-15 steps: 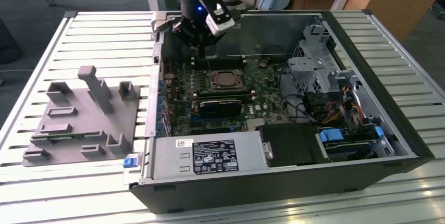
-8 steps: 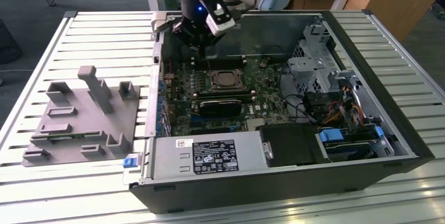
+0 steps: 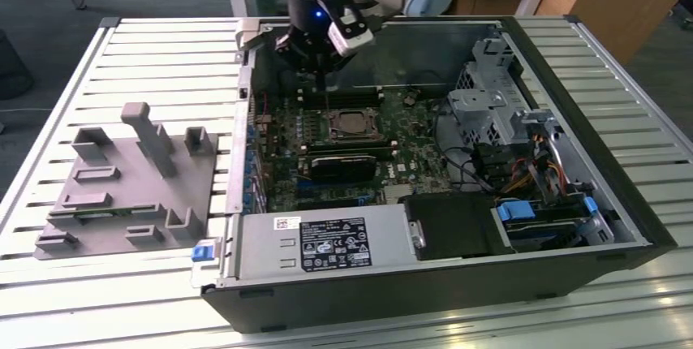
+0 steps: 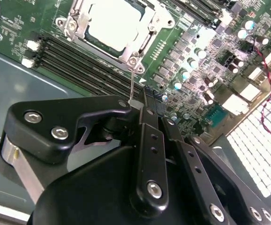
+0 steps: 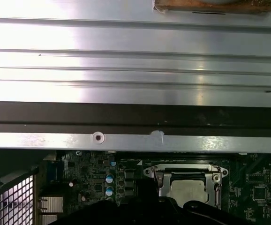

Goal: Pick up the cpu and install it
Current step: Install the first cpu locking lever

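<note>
The cpu [image 3: 349,128] lies flat in the motherboard socket, its silvery top framed by the metal socket bracket; it shows in both wrist views [image 4: 112,23] [image 5: 188,190]. My gripper [image 3: 323,81] hangs inside the open computer case [image 3: 606,203], just behind the socket and a little above the board. In the second wrist view the black fingers [image 4: 147,122] meet at the gripper's tip [image 4: 135,102], pinching the end of the socket's thin wire lever [image 4: 132,82], which rises from the bracket's corner. No chip is between the fingers.
A grey plastic fixture [image 3: 119,178] with upright posts stands on the slatted table at the exterior view's left. Inside the case are the power supply [image 3: 324,243], a drive cage [image 3: 488,97], cables and memory slots [image 4: 79,61] beside the socket.
</note>
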Available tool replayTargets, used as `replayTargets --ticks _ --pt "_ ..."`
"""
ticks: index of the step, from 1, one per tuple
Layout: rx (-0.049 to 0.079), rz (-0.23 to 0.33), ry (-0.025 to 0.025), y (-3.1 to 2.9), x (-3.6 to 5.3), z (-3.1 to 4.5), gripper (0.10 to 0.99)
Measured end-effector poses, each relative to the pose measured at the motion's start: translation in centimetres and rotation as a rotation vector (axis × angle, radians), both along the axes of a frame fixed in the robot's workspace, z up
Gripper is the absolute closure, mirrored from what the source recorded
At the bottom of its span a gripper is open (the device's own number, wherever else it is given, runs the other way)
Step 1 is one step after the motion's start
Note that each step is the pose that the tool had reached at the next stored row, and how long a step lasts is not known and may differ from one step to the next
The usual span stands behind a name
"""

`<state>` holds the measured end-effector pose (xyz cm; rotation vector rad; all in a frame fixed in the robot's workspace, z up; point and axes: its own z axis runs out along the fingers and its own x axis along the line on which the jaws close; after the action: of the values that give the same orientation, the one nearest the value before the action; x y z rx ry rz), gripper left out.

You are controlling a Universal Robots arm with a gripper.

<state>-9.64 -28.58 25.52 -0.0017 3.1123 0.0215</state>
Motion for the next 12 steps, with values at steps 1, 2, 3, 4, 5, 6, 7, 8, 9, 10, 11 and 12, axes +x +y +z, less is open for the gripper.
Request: replayTargets --ticks 1,2,3,4,5,6,7,8,9,10,11,12 --pt "0.000 0.000 0.0000 0.00 0.09 -0.01 0.980" --pt "0.000 0.000 0.0000 0.00 0.18 -0.02 0.980" --pt "0.000 0.000 0.0000 0.00 0.26 -0.03 0.980" --pt "0.000 0.000 0.0000 0.00 0.33 -0.04 0.980" --pt "0.000 0.000 0.0000 0.00 0.42 -0.05 0.980" --pt "0.000 0.000 -0.0001 0.00 0.50 -0.07 0.980" --pt "0.000 0.000 -0.0001 0.00 0.58 -0.08 0.980" --pt "0.000 0.000 0.0000 0.00 0.68 -0.09 0.980" --pt "0.000 0.000 0.0000 0.00 0.79 -0.10 0.980" --pt "0.000 0.000 -0.0001 0.00 0.90 -0.12 0.980" --pt "0.000 0.000 -0.0001 0.00 1.03 -0.13 0.980" --pt "0.000 0.000 0.0000 0.00 1.19 -0.15 0.980"
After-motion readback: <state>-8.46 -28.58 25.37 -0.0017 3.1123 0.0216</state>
